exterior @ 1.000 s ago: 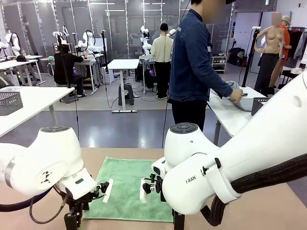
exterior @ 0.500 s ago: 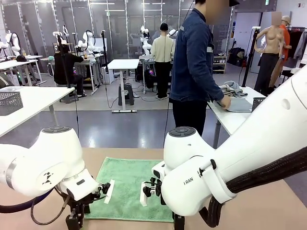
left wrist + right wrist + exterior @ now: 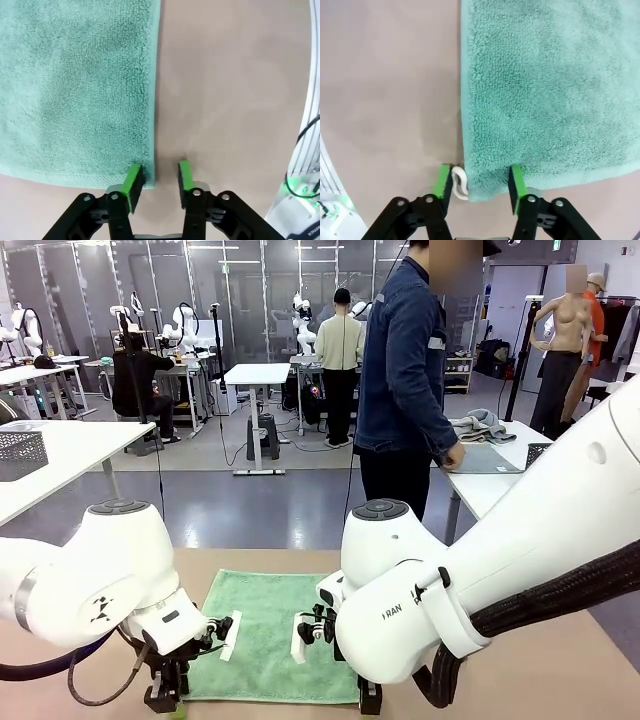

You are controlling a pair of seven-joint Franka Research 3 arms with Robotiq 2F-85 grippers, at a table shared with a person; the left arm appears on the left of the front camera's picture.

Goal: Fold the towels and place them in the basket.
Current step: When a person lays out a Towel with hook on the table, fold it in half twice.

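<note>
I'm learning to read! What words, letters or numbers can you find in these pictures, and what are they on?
"FRAN": black letters on the white right arm, front view; the rest of the word is hidden.
Left arm: a small black logo mark, no letters.
Left wrist view, bottom right corner: tiny grey print on a white robot part, cut off by the edge and too small to read.

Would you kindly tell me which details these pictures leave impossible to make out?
- Front view: near corners of the towel, hidden behind the left arm and right arm.
- Left wrist view: the towel's far end, cut off by the top edge.
- Right wrist view: the tag, partly hidden under the towel's corner beside the right gripper.
</note>
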